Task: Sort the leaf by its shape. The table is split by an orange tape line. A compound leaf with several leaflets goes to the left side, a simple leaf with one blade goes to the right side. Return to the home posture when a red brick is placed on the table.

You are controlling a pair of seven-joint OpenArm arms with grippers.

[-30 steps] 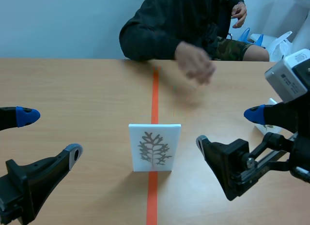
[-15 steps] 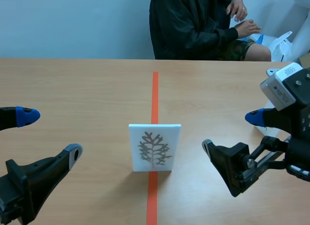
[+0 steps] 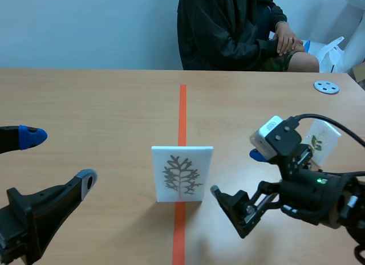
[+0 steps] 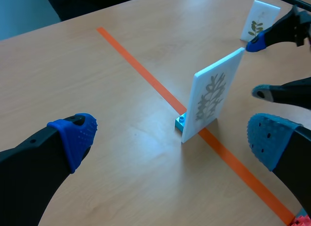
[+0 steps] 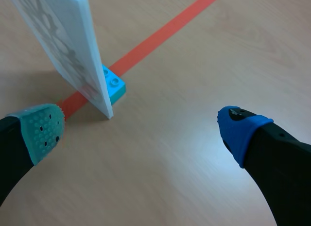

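A white card (image 3: pixel 182 174) printed with a grey branching leaf of several leaflets stands upright on the orange tape line (image 3: pixel 182 111). A small blue brick (image 4: pixel 181 122) holds its foot. My left gripper (image 3: pixel 57 158) hangs open to the card's left, well apart from it. My right gripper (image 3: pixel 236 174) is open just right of the card, low over the table. In the right wrist view the card (image 5: pixel 63 46) and its blue brick (image 5: pixel 114 85) lie ahead of the grey-green finger, outside the open right gripper (image 5: pixel 141 126). In the left wrist view the card (image 4: pixel 214 97) stands ahead of the open left gripper (image 4: pixel 170 133).
A second white card (image 3: pixel 319 141) with a small leaf stands on the right side behind my right arm. A grey disc (image 3: pixel 327 86) lies at the far right. A person (image 3: pixel 239 31) sits across the table, hands in the lap.
My right arm has swung left and down, close to the card. The person's hand has drawn back from over the table to the lap. The left arm is still.
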